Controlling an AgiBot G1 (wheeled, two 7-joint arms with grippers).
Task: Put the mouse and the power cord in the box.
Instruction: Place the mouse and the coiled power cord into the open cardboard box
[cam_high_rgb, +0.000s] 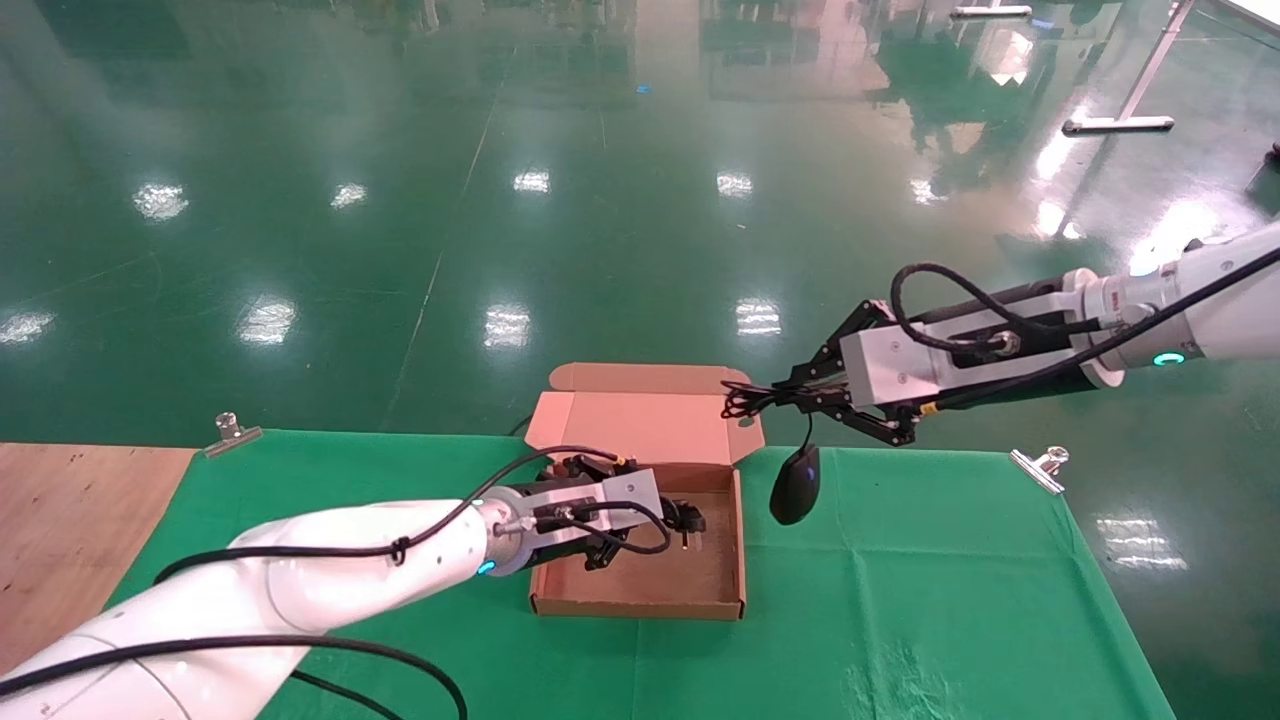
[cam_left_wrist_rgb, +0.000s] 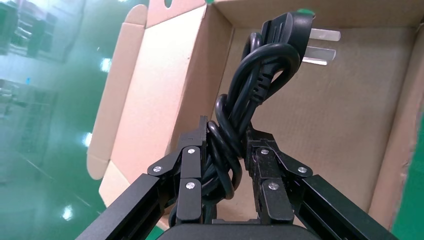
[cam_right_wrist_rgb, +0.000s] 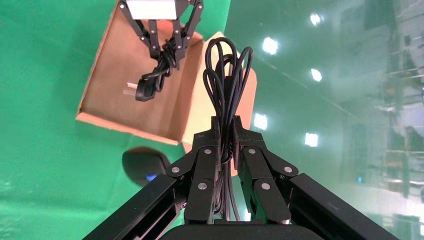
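So, quick rundown going left to right:

Left gripper (cam_high_rgb: 655, 525): reaching into the box from the robot's left, fingers (cam_left_wrist_rgb: 192, 165) clamped on the middle of the power cord (cam_left_wrist_rgb: 250, 85) bundle. The plug end with its metal prongs sticks out past the fingers, over the cardboard floor. Can't tell if it's resting on the floor yet.

Box (cam_high_rgb: 640, 600): sitting open on the green-covered worktop (cam_high_rgb: 900, 620), flap lid (cam_high_rgb: 640, 415) folded back on the far side.

Mouse (cam_high_rgb: 796, 485): dangling by its thin cable, just beside the box's right wall and above the cloth, not inside yet.

Right gripper (cam_high_rgb: 790, 400): up near the lid's right corner, fingers (cam_right_wrist_rgb: 205, 160) pinched shut on the bundled mouse cable (cam_right_wrist_rgb: 227, 75).

Handling, power cord: looks thick and springy, so I'd guess it'll try to uncoil once let go. Mid-bundle grip seems right since it keeps the loops together.

Handling, mouse: light, smooth shell, and hanging free it'll probably swing. Holding the cable bundle works, but I'd lower it slowly into the free right part of the box.
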